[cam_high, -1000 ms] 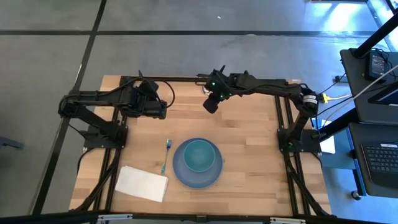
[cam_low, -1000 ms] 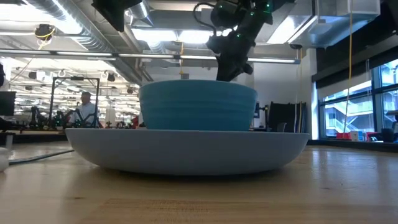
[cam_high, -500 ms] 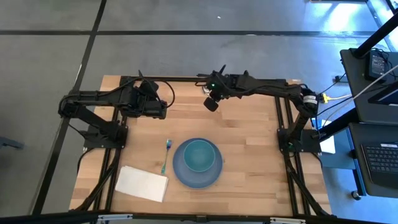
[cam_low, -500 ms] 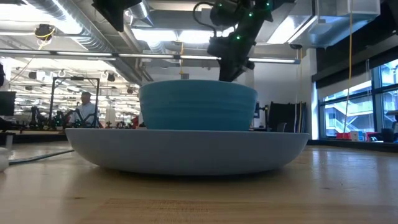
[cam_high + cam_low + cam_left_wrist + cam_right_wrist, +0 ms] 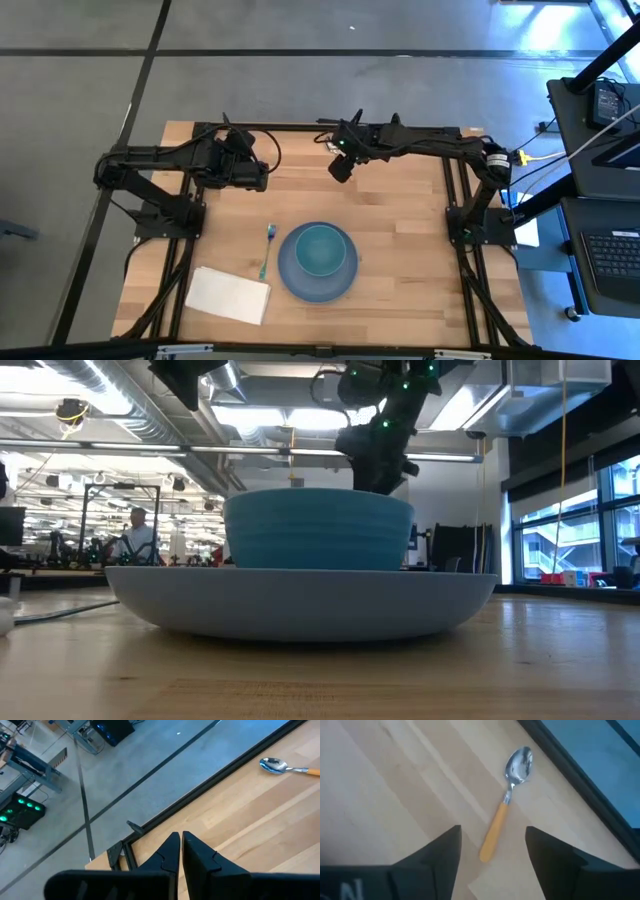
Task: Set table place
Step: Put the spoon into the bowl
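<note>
On the table (image 5: 400,230), near its front, a teal bowl (image 5: 320,249) sits in a large blue plate (image 5: 296,283). A teal-handled fork (image 5: 266,250) lies left of the plate. A white napkin (image 5: 228,294) lies flat at the front left. The orange-handled spoon (image 5: 504,806) lies flat near the far edge. My right gripper (image 5: 492,830) hangs open above its handle end, without touching it. In the high view this gripper (image 5: 340,170) hides the spoon. My left gripper (image 5: 180,845) is shut and empty at the far left (image 5: 255,172); its view shows the spoon (image 5: 285,767) farther off.
A black metal frame (image 5: 300,127) edges the table, and both arm bases stand on its left and right sides. Bare planks lie right of the plate (image 5: 410,270). Beyond the table, a desk with a laptop (image 5: 610,250) stands at the right, and a person shows far back (image 5: 135,532).
My right gripper has tipped a little over the far middle of the table. In the low view its tip has gone from a narrow point to a wider, blunt shape, so it has opened. Plate, bowl, fork and napkin have stayed put.
</note>
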`<state>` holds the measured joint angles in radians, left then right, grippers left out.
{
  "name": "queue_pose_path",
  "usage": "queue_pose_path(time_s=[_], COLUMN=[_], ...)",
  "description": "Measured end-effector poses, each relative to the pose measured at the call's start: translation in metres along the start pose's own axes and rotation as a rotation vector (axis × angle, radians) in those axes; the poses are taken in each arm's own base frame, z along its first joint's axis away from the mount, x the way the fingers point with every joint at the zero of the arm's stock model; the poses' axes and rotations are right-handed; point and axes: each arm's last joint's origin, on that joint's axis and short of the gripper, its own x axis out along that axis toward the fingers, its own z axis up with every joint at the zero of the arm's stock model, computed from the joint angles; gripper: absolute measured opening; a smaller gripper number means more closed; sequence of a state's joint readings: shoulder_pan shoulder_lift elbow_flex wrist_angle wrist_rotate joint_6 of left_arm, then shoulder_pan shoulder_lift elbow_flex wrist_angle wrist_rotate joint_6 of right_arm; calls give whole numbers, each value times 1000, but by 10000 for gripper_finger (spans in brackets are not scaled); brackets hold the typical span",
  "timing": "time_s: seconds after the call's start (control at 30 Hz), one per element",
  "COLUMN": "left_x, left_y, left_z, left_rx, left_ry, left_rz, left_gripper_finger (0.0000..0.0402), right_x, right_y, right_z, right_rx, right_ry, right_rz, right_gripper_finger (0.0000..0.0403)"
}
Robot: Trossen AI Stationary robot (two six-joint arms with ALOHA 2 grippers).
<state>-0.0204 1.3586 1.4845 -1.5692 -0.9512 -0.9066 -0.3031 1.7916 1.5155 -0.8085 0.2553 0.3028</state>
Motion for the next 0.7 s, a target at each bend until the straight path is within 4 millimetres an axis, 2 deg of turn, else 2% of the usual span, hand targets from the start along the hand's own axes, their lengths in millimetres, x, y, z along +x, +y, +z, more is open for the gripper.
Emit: queue_pose_path(time_s=[0.33, 0.53, 0.7], left_x=[0, 0, 0], left_y=[0, 0, -1], left_z=[0, 0, 0], left_rx=[0, -1, -6], left_ry=[0, 0, -3], left_rz=[0, 0, -3], left_gripper_finger=[1, 9, 22], right_x=[43, 60, 72], right_y=[3, -5, -15], right_z=[-24, -33, -39], right_rx=[34, 67, 95], right_ry=[-100, -160, -165], right_rz=[25, 33, 112], right_gripper_finger=[194, 176, 168])
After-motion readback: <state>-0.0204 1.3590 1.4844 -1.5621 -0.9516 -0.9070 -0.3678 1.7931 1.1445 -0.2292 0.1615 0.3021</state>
